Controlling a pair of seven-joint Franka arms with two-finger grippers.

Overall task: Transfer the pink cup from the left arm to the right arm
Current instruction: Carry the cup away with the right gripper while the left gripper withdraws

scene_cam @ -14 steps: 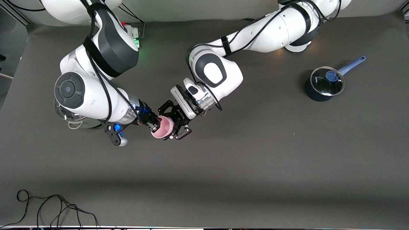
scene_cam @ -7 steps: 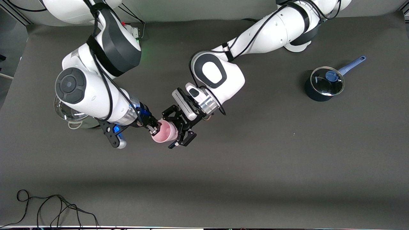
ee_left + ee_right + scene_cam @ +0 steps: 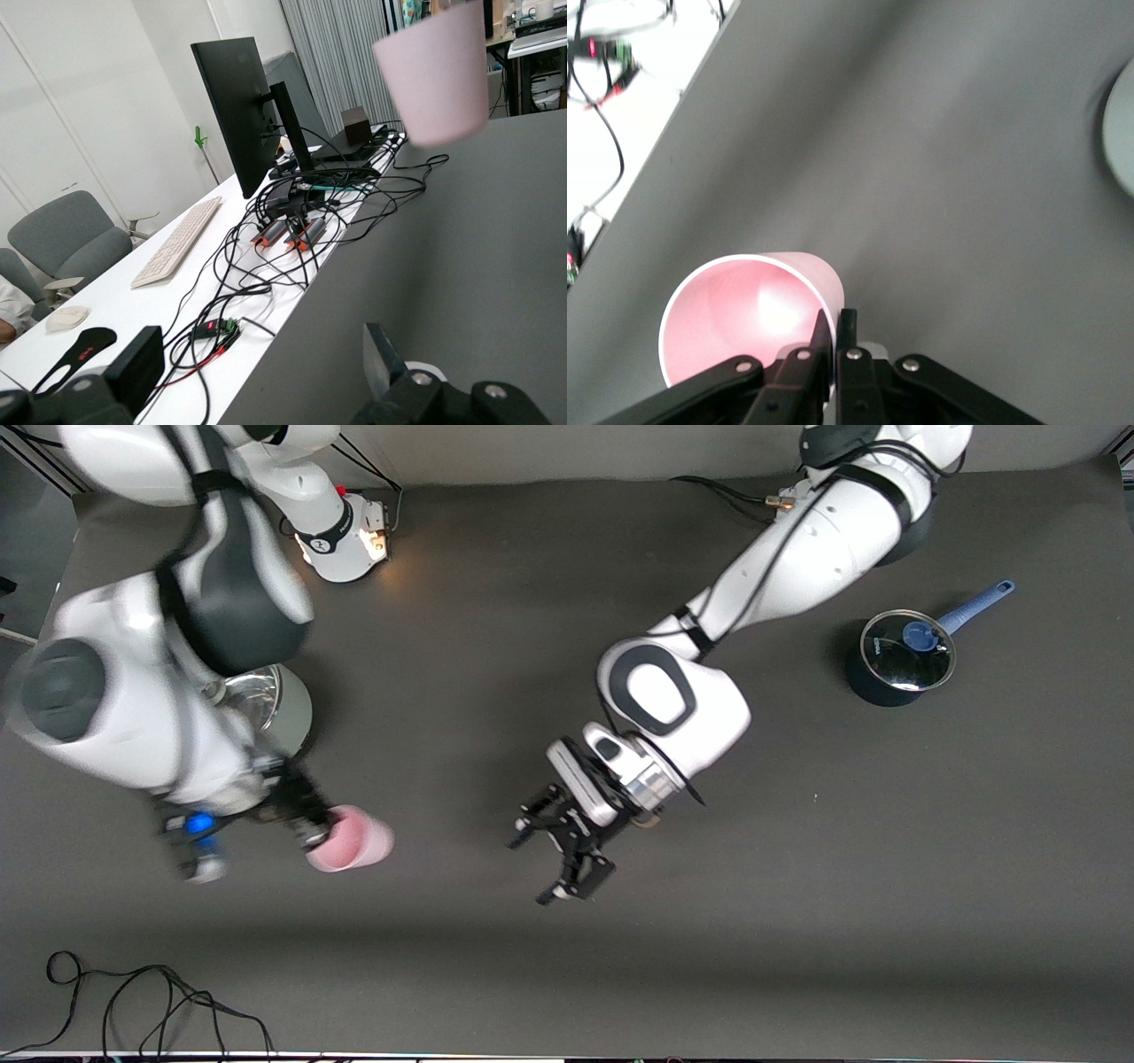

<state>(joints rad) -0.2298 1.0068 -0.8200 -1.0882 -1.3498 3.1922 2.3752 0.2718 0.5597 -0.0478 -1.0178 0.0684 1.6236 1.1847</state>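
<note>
While the pink cup is pinched at its rim by the right gripper at lower left of the frame, nothing is held by the left gripper. Its fingers are spread apart at lower centre.

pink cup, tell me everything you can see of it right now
The pink cup is a small, plain, pale pink tumbler that looks like plastic, tapered, with no handle. It is empty and roughly upright in the air above the table. The right end effector is shut on its rim, one finger inside. The open left end effector is apart from it.
</note>
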